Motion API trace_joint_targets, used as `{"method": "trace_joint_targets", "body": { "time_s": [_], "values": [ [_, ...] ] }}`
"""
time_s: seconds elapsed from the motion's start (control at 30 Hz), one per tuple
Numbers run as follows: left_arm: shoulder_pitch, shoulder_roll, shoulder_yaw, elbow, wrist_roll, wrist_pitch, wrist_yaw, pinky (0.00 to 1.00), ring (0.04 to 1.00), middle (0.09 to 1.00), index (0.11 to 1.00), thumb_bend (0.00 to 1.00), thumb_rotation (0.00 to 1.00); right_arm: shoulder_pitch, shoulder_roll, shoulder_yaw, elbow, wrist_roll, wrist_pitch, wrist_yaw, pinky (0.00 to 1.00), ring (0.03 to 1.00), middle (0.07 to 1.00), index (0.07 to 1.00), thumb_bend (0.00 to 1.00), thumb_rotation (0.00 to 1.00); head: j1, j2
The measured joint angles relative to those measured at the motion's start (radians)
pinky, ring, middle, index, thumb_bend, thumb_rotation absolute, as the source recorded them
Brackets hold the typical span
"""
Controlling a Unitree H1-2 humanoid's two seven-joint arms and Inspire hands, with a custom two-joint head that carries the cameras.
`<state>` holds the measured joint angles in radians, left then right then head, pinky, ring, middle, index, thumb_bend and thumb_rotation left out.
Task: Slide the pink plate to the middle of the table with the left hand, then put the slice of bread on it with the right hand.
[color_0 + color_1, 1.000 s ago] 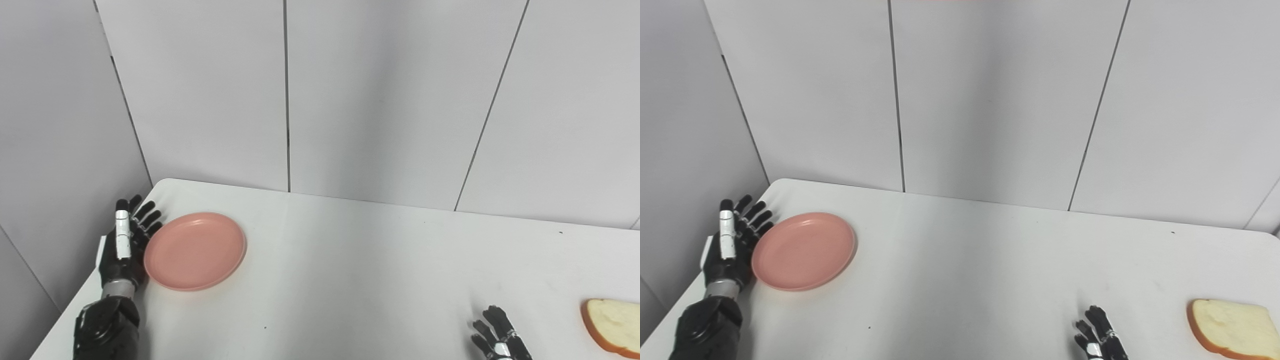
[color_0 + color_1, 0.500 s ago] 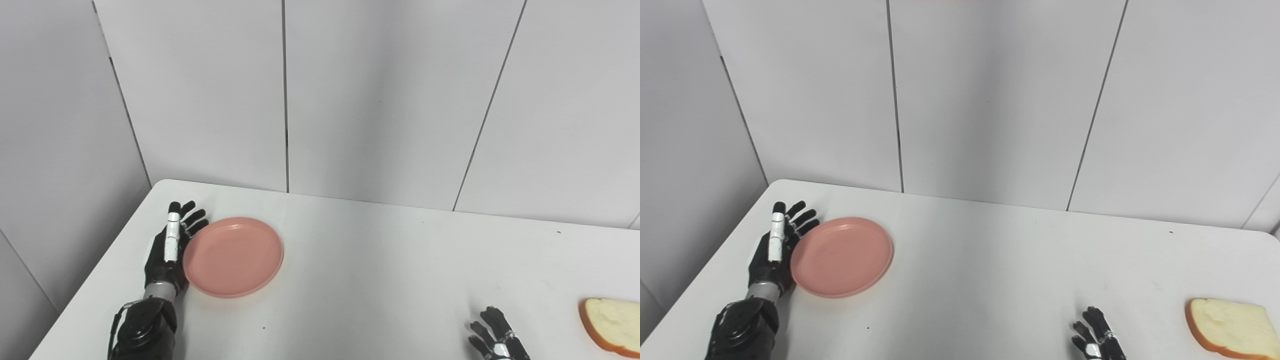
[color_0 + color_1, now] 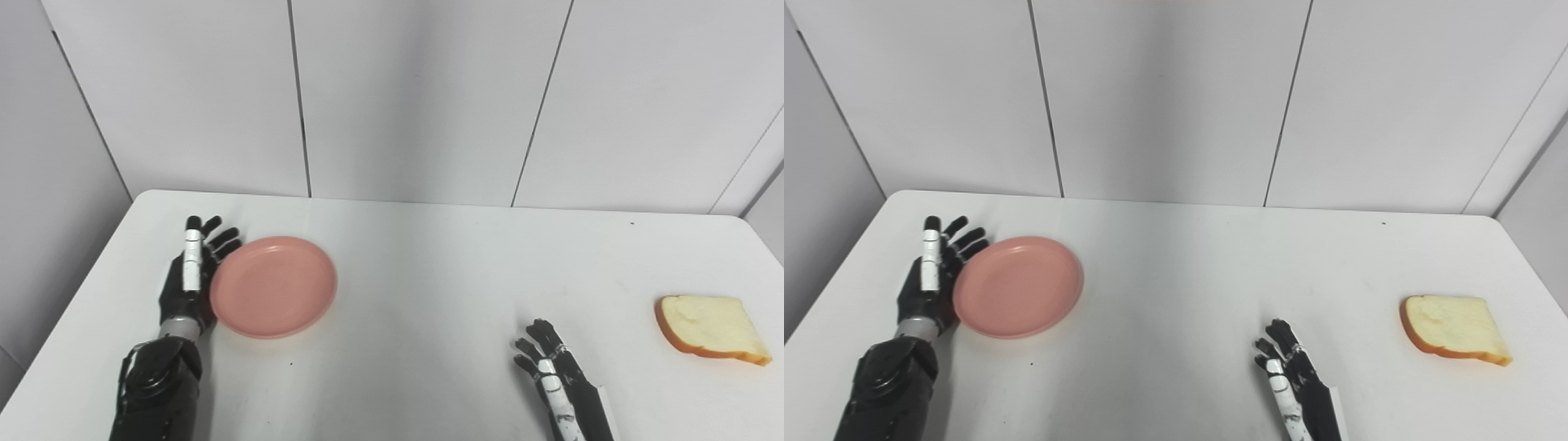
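Observation:
The pink plate [image 3: 273, 286] lies flat on the left part of the white table [image 3: 429, 269]. My left hand [image 3: 191, 275] stands on edge with its fingers straight and apart, its palm against the plate's left rim; it holds nothing. The slice of bread [image 3: 710, 319] with a brown crust lies flat near the table's right edge. My right hand [image 3: 554, 373] rests open and empty on the table near the front edge, well left of the bread. In the right eye view the plate [image 3: 1018, 286] and the bread [image 3: 1454, 329] show the same way.
Grey wall panels [image 3: 416, 98] close off the back of the table, with side walls at the left and right. The table's left edge runs just left of my left arm [image 3: 156, 392]. Bare tabletop lies between the plate and the bread.
My left hand has pushed the plate to the right, away from the table's left edge. The camera has turned right and down, so more of the table, the bread and my right hand shows.

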<state>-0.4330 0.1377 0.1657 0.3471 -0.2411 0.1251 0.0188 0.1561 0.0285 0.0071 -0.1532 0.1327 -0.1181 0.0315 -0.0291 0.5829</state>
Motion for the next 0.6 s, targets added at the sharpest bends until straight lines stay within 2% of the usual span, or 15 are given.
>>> {"method": "trace_joint_targets", "body": {
  "time_s": [0.23, 0.27, 0.37, 0.5, 0.6],
  "values": [
    [0.000, -0.043, -0.060, -0.009, 0.028, 0.000, -0.021, 0.79, 0.784, 0.766, 0.824, 0.90, 0.96, 0.003, 0.010, 0.007, -0.005, -0.045, 0.003, -0.018, 0.80, 0.824, 0.877, 0.864, 0.74, 0.71, -0.025, 0.003],
    [0.000, -0.048, -0.066, -0.010, 0.035, 0.000, -0.022, 0.79, 0.782, 0.763, 0.823, 0.90, 0.96, 0.004, 0.012, 0.008, -0.007, -0.047, 0.004, -0.020, 0.80, 0.823, 0.877, 0.864, 0.74, 0.71, -0.029, 0.015],
    [0.000, -0.063, -0.079, -0.014, 0.041, 0.003, -0.026, 0.83, 0.790, 0.759, 0.846, 0.91, 0.95, 0.005, 0.020, 0.015, -0.018, -0.052, 0.017, -0.023, 0.80, 0.827, 0.879, 0.865, 0.74, 0.71, -0.041, 0.020],
    [0.000, -0.080, -0.100, -0.020, 0.042, 0.012, -0.040, 0.83, 0.793, 0.762, 0.874, 0.90, 0.97, 0.004, 0.024, 0.025, -0.032, -0.068, 0.026, -0.026, 0.81, 0.832, 0.883, 0.866, 0.72, 0.71, -0.052, 0.021],
    [0.000, -0.082, -0.113, -0.020, 0.045, 0.015, -0.056, 0.82, 0.776, 0.736, 0.873, 0.91, 0.97, 0.004, 0.032, 0.032, -0.032, -0.093, 0.032, -0.041, 0.81, 0.827, 0.876, 0.862, 0.73, 0.71, -0.113, 0.032]
  ]
}}
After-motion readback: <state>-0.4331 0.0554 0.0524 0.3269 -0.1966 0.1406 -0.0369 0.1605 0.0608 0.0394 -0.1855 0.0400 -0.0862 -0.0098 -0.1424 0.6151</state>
